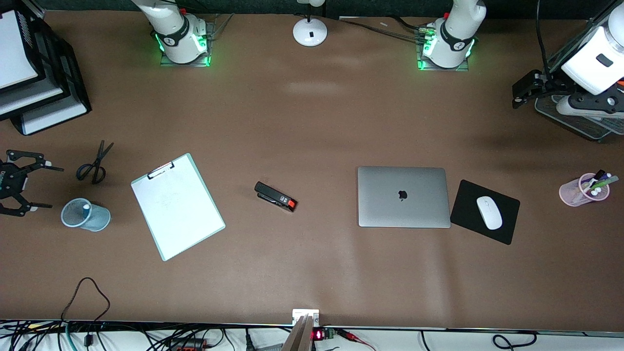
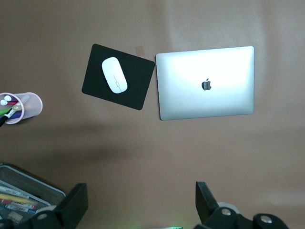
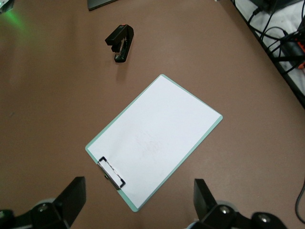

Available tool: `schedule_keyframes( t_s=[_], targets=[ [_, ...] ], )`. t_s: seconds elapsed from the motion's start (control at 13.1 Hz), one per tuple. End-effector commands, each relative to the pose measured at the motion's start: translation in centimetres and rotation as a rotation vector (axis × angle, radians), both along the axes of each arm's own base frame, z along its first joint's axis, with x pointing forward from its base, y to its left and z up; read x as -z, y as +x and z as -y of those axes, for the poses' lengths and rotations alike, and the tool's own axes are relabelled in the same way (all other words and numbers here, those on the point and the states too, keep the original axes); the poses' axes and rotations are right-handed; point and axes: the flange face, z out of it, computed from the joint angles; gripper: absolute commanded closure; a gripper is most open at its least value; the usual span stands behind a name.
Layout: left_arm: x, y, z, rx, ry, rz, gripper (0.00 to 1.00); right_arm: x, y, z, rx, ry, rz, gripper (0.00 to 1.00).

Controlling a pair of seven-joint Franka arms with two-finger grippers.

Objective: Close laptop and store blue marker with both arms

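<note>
**Laptop closed on the counter, both grippers spread apart and empty**

The laptop (image 1: 403, 197) is lying shut on the brown counter (image 1: 312, 122), its dark logo facing up, toward the left arm's end. Just beside it, a white mouse (image 1: 489, 212) is resting on a black mouse pad (image 1: 468, 195). A pink cup (image 1: 573, 194) holding pens is standing further toward that end. The blue marker is showing as a white-tipped stick inside a blue mesh cup (image 1: 97, 217) standing upright at the right arm's end. A stapler (image 1: 275, 196) and a clipboard (image 1: 178, 206) are lying between. The left gripper (image 2: 140, 205) is hovering over bare counter with fingers apart; the right gripper (image 3: 138, 202) is hovering short of the clipboard, fingers apart too.
</note>
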Motion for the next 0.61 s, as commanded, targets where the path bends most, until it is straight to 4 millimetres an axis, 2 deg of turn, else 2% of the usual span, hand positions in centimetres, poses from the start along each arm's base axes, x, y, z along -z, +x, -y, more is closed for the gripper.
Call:
schedule_keyframes(
  t_s=[0.0, 0.23, 0.46, 0.53],
  targets=[
    [-0.2, -0.4, -0.3, 0.018, -0.024, 0.014, 0.0, -2.4, 0.2, -3.8, 0.065, -0.075, -0.066, 0.0],
    [-0.2, -0.3, -0.2, 0.02, -0.025, 0.022, 0.0, -4.2, 1.2, -9.3, 0.153, -0.173, -0.133, 0.0],
    [-0.1, -0.3, -0.1, 0.021, -0.025, 0.02, 0.0, -8.0, 0.5, -13.7, 0.288, -0.249, -0.173, 0.0],
    [-0.1, -0.3, -0.2, 0.02, -0.025, 0.02, 0.0, -8.5, 0.1, -15.1, 0.351, -0.276, -0.201, 0.0]
  ],
)
